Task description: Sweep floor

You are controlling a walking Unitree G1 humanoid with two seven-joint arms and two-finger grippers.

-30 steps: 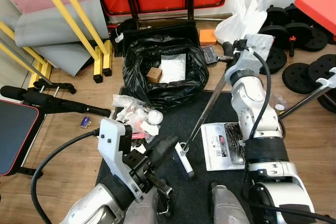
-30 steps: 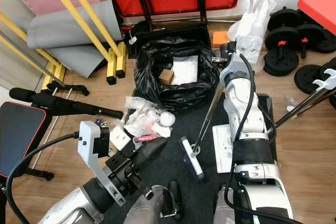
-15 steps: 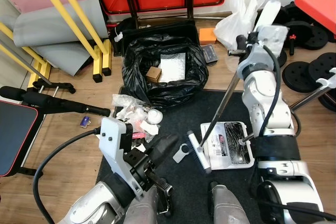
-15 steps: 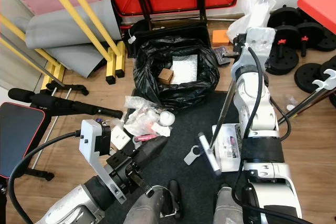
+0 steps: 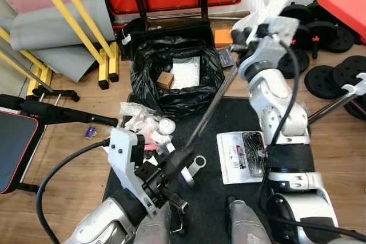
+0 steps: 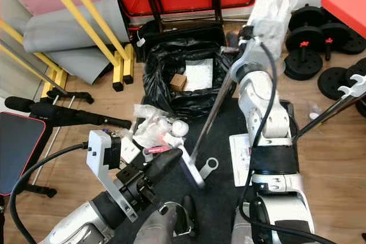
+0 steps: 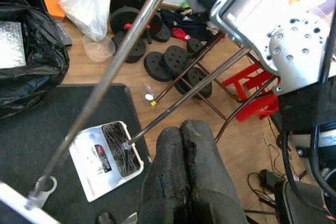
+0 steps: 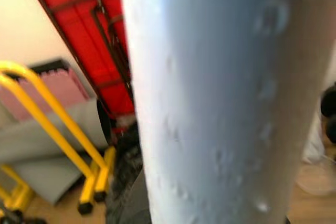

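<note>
Broom with a long metal pole (image 5: 209,108) slants across the dark floor mat (image 5: 229,115), its pole top clenched in the right gripper (image 5: 243,37) near the open black rubbish bag (image 5: 171,78). Its white head reaches down by the left gripper (image 5: 178,160), whose black fingers (image 7: 184,171) are pressed together, grasping nothing. Crumpled white litter (image 5: 146,125) lies on the left part of the mat, and the white dustpan (image 5: 243,157) sits on the mat beside the right arm.

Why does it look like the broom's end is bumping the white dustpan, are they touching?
Apart. In the left eye view the broom head lies on the black mat, with bare mat between it and the white dustpan.
</note>
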